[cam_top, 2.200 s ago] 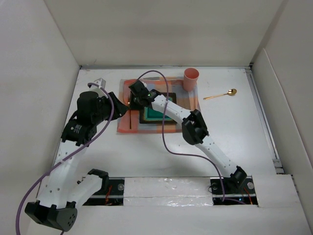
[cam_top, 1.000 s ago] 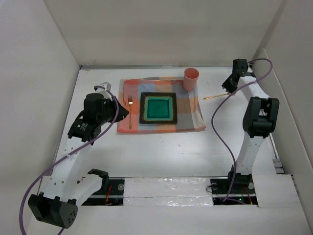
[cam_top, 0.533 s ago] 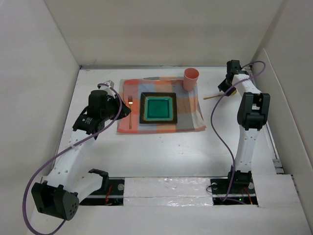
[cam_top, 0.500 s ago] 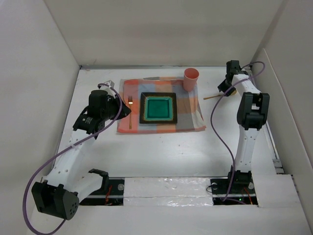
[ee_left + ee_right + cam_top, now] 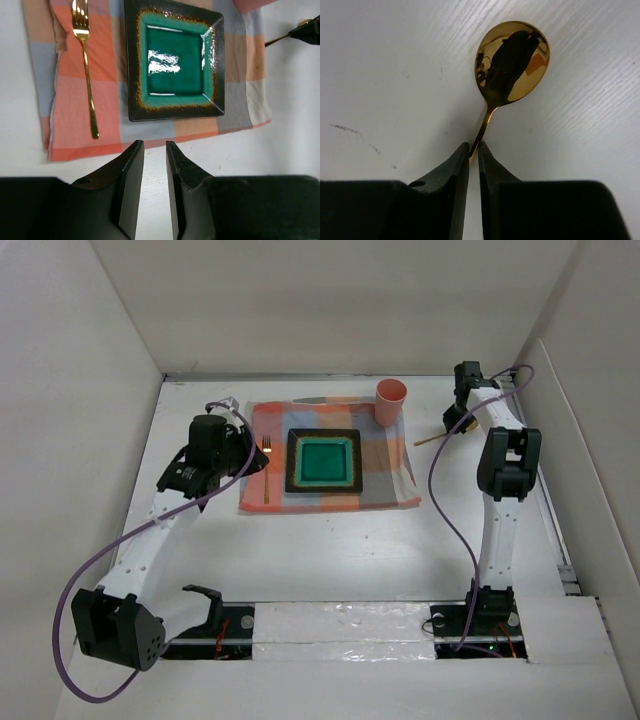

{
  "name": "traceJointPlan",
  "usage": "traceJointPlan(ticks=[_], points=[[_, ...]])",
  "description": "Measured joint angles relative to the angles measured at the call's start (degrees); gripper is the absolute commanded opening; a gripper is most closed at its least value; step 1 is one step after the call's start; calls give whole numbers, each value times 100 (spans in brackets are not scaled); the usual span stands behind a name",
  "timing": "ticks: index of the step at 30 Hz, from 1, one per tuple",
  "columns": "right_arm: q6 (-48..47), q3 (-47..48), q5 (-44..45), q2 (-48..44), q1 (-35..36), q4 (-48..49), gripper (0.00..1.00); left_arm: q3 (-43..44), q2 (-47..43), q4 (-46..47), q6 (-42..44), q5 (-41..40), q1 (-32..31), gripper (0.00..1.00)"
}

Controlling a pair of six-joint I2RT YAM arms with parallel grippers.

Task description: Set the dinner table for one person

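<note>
White and wide, the dinner table [image 5: 330, 550] carries a checked cloth [image 5: 390, 485] at mid-depth with plate [image 5: 323, 460], fork [image 5: 267, 465] and, farther back, cup [image 5: 390, 400] already placed. Left gripper [image 5: 154, 150] hovers narrow, empty. Right gripper [image 5: 474, 150] pinches the spoon [image 5: 512, 60]; it seems the last piece.

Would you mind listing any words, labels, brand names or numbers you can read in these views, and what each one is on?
None: no readable text shows in any view.
Checked cloth, green plate, gold fork, pink cup: no lettering or marks.
Gold spoon: its bowl shows only reflections, no engraving visible.
Left gripper, right gripper and the arms: plain black and white, no legible label.
Dinner table: only faint scuffs.
</note>
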Motion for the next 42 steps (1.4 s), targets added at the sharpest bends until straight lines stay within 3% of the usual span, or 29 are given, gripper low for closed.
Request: traceJointPlan(ticks=[4,14,18,24,28,37,42], points=[[216,-17,15,-7,52,-173,0,173,42,0,140,-208,0,21],[-22,-1255,28,-863,68,85,0,205,15,0,326,-376,0,21],[-514,-1908,4,-1829,68,348,0,205,46,4,323,-208,0,21],[-1261,-2944,-310,-4035,190,1036,0,205,393,133,225,160,4,21],[-1727,-3244,-802,-4795,581,1191,0,205,570,160,164,286,7,21],[-2210,-3816,-1744,-4356,2061,1174,0,297,529,127,37,249,7,22],[-2293,-3858,-1941,-3827,2363,1228,0,295,282,70,-61,179,7,22]])
